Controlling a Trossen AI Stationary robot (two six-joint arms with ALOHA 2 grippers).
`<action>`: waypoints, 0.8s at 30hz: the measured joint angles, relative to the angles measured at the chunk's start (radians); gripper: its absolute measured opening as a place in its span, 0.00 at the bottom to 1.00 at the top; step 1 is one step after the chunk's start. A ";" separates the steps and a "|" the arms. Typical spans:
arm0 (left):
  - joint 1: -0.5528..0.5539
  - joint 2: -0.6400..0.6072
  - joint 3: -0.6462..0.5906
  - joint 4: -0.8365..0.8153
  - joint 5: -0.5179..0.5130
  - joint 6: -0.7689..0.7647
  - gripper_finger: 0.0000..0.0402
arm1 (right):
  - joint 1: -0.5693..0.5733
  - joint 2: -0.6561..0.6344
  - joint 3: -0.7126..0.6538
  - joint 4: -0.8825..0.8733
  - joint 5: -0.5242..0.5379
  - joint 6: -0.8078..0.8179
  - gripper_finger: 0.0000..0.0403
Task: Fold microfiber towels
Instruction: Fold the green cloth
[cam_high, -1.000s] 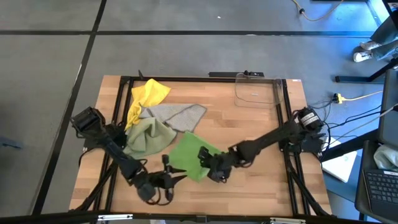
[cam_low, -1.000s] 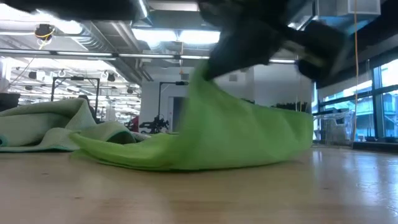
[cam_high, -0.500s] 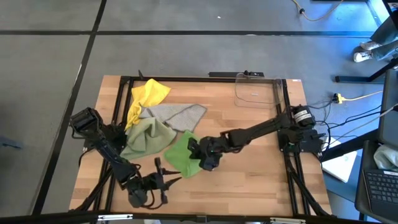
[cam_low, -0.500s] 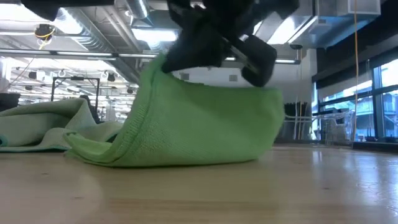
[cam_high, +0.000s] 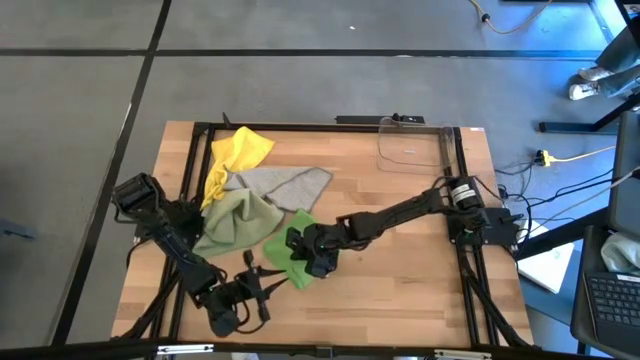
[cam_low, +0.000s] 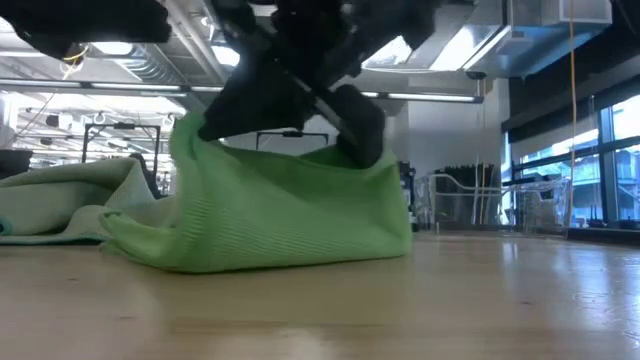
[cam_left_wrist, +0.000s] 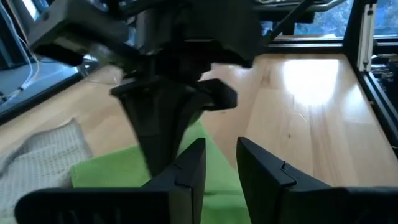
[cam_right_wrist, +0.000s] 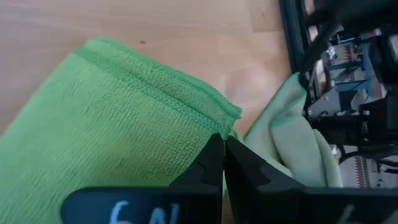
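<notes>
R gripper (cam_high: 303, 250) sits low over the table (cam_high: 400, 260) centre-front, fingers clenched on an edge of the green towel (cam_high: 285, 252); in the R wrist view the two fingers (cam_right_wrist: 214, 163) meet on the towel's hemmed corner, w/ the folded cloth spread beneath. Low view shows the green towel (cam_low: 280, 215) pinched at its top by the R gripper (cam_low: 290, 95) and hanging doubled over, lower fold resting on the wood. L gripper (cam_high: 258, 290) is near the front edge, just beside the green towel's front-left side; its fingers (cam_left_wrist: 193, 165) stand partly apart w/ a gap between, holding nothing, tips over the green cloth in the L wrist view. Olive towel (cam_high: 235, 220) lies crumpled just left of the green one, touching it. Grey towel (cam_high: 285, 185) lies behind the olive one, overlapping its back edge. Yellow towel (cam_high: 235, 155) is bunched at the back-left, by the frame rail, touching the grey and olive ones. Clear bin (cam_high: 412, 148) sits at the back-right of the table, well apart from the towels.
</notes>
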 joint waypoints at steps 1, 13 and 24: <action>-0.007 0.000 0.003 -0.002 -0.012 0.007 0.21 | -0.005 0.011 0.015 0.000 -0.009 -0.011 0.02; -0.037 0.000 0.012 -0.001 -0.050 0.025 0.21 | -0.075 0.155 0.226 -0.060 -0.051 -0.106 0.02; -0.037 0.000 0.012 -0.004 -0.043 0.023 0.21 | -0.138 0.158 0.287 -0.041 -0.161 -0.124 0.02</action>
